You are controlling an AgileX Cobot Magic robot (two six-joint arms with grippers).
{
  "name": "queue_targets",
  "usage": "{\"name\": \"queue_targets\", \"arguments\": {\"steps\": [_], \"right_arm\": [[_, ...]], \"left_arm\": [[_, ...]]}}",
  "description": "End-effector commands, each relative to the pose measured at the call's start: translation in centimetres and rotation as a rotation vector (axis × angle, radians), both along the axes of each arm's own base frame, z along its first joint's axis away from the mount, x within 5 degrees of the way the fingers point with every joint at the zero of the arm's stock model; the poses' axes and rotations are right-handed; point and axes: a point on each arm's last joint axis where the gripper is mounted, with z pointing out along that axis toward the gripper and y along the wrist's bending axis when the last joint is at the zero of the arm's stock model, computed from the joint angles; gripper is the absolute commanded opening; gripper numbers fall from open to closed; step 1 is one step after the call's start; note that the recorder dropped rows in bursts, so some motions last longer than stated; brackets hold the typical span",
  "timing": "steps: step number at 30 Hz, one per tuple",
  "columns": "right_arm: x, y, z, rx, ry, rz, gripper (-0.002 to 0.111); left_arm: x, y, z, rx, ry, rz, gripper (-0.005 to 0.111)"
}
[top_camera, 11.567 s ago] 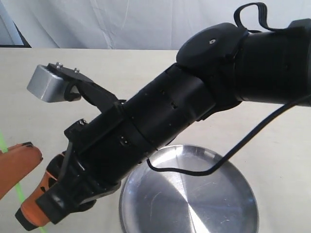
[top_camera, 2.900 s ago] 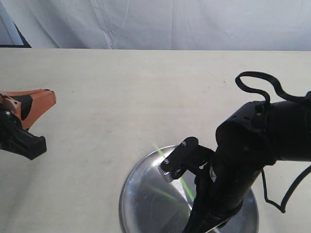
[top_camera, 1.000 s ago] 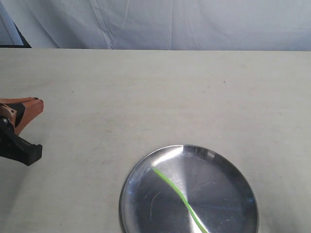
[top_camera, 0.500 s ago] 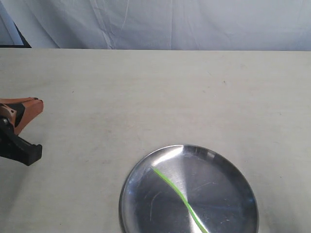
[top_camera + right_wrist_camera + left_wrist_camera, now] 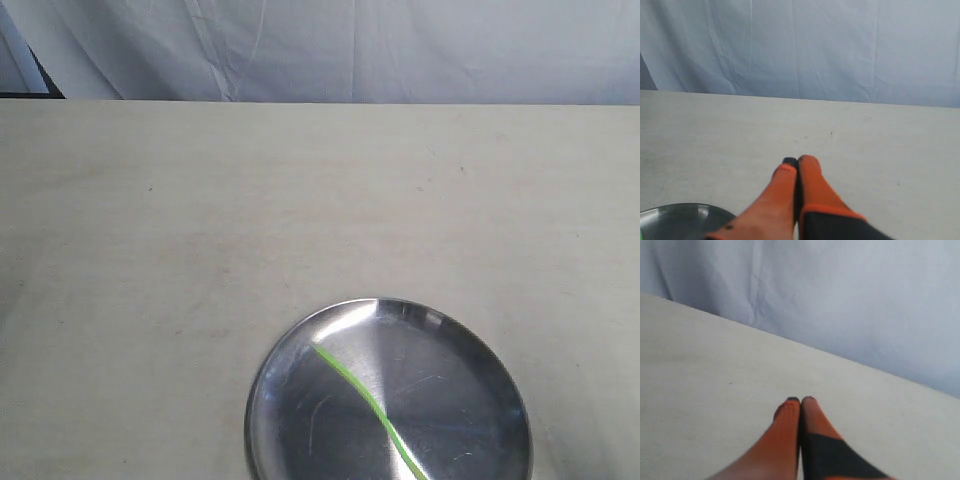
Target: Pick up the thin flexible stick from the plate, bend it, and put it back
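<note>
Now my left gripper (image 5: 800, 400) and right gripper (image 5: 796, 160) sit closed, empty; stick (image 5: 368, 408) lies across plate (image 5: 470, 395), well off the back edge of the desk (image 5: 300, 200).

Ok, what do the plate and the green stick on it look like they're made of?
The plate looks like polished metal, possibly steel: silver, with brushed streaks and bright reflections. The stick looks like thin plastic: bright neon green, slightly wavy.

My left pincer (image 5: 800, 400) shows me two tapering orange fingers with dark tips, one carrying a black panel. My right pincer (image 5: 797, 160) looks alike: orange, one dark tip, black at one base.
</note>
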Motion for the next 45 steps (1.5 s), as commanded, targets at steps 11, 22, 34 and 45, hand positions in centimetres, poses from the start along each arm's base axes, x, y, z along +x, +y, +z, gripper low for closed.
{"name": "queue_targets", "arguments": {"steps": [11, 22, 34, 45], "right_arm": [[0.0, 0.0, 0.0, -0.006, -0.009, -0.005, 0.0], [0.0, 0.0, 0.0, -0.006, -0.009, -0.005, 0.0], [0.0, 0.0, 0.0, -0.005, -0.016, -0.004, 0.0], [0.0, 0.0, 0.0, -0.005, -0.016, -0.004, 0.0]], "left_arm": [[-4.9, 2.7, -5.1, -0.12, -0.133, 0.204, 0.0], [-4.9, 3.1, -5.6, -0.052, -0.092, 0.242, 0.0], [-4.9, 3.1, -5.6, -0.052, -0.092, 0.242, 0.0], [-4.9, 3.1, -5.6, -0.052, -0.092, 0.242, 0.0]]}}
